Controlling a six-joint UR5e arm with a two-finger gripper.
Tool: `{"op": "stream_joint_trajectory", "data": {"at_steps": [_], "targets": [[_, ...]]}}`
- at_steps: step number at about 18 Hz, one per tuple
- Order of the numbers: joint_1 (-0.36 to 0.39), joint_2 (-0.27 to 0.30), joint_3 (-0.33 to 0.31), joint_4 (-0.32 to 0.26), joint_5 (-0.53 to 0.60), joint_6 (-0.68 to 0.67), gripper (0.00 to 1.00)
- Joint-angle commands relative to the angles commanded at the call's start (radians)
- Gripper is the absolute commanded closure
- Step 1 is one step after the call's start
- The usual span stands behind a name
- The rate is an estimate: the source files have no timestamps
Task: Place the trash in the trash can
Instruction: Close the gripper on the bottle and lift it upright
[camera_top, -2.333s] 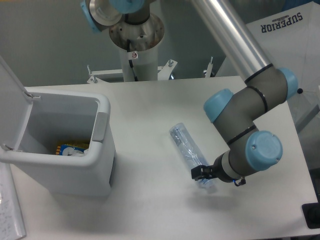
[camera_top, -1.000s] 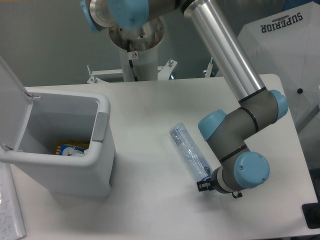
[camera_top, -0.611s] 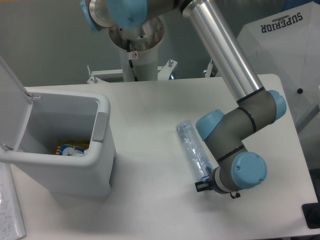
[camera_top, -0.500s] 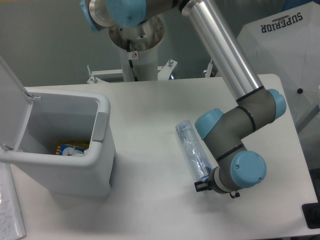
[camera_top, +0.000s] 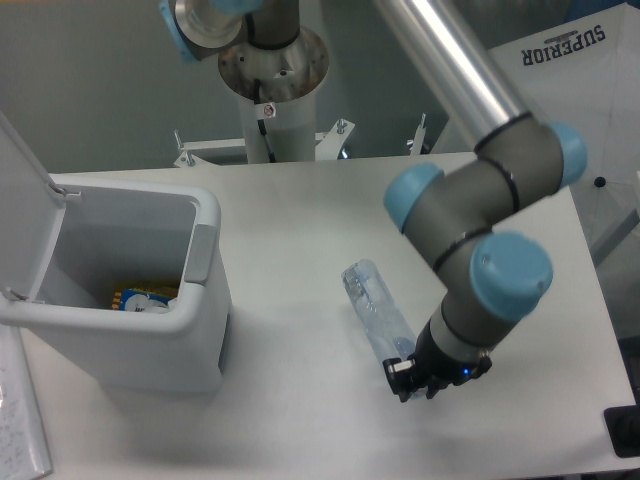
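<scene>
Bottle (camera_top: 372, 307): clear plastic, long, held above the middle of the desk, right of the bin; its far end points up-left and its near end runs down-right to the gripper.
Bottle end at the gripper: the cap end meets the black fingers; the cap itself is hard to make out there.
Gripper (camera_top: 405, 374): black, low over the desk at the near right, closed narrow around the bottle's near end, so it appears to hold the bottle.
Arm (camera_top: 478, 215): grey links with light blue joint caps, bending down from the upper right; the silver tube slants in from the top edge.
Trash can (camera_top: 205, 301): large pale grey-white bin at the left of the desk, lid flap standing open on its far left side.
Inside the trash can: a crumpled wrapper (camera_top: 146, 299) with yellow and blue print lies on the bottom, partly hidden by the near rim.
Desk (camera_top: 300, 210): white top, carrying the bin; the bottle is held above it, well apart from the bin.
Arm base (camera_top: 272, 75): round metal pedestal at the far edge, behind the desk.
Far right: white cloth printed SUPERIOR (camera_top: 563, 46).
</scene>
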Motion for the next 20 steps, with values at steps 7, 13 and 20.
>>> {"op": "stream_joint_trajectory", "data": {"at_steps": [7, 13, 20], "targets": [[0.020, 0.057, -0.002, 0.173, -0.275, 0.055, 1.00], [0.029, 0.129, -0.003, 0.207, -0.506, 0.084, 1.00], [-0.014, 0.161, -0.014, 0.382, -0.641, 0.170, 1.00]]}}
